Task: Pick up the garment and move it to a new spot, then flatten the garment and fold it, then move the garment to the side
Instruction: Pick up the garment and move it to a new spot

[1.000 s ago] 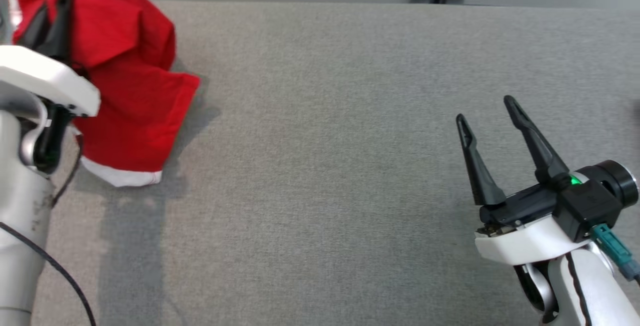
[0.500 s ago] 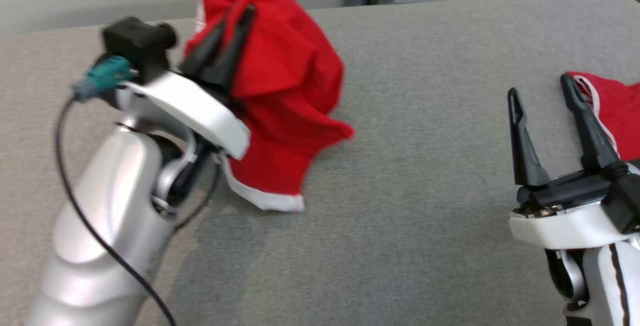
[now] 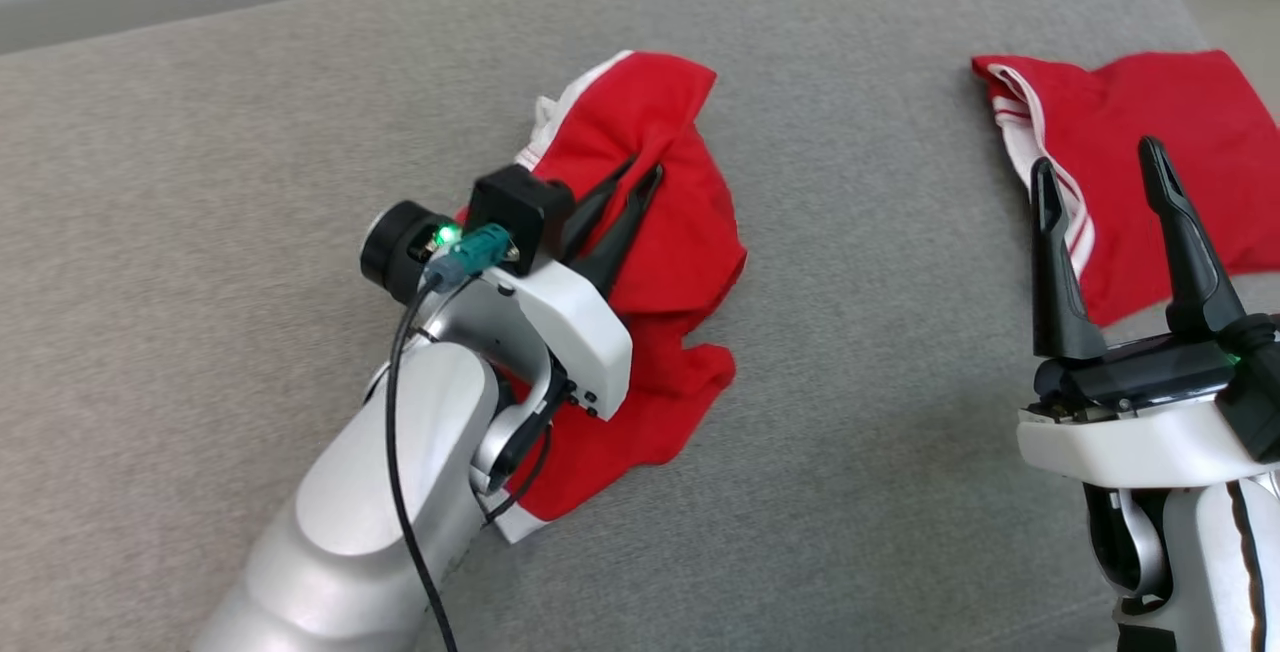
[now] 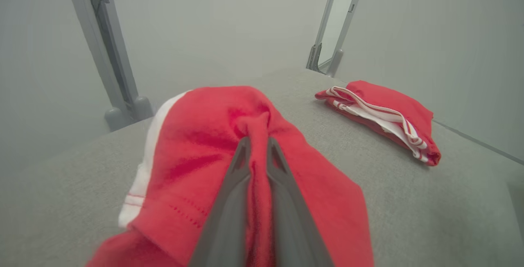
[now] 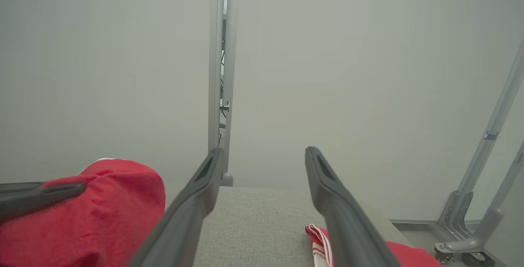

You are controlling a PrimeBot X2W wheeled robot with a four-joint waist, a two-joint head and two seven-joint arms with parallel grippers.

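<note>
A fold of the red garment (image 3: 690, 232) is pinched between the nearly closed jaws of the left gripper (image 3: 643, 168). The remainder is bunched around the fingers and rests on the grey table (image 3: 200, 182). The right gripper (image 3: 1097, 156) is held wide and empty, at the near edge of a second folded garment (image 3: 1200, 102).

Left hand (image 4: 258, 146) pinches the red garment (image 4: 196, 148).
</note>
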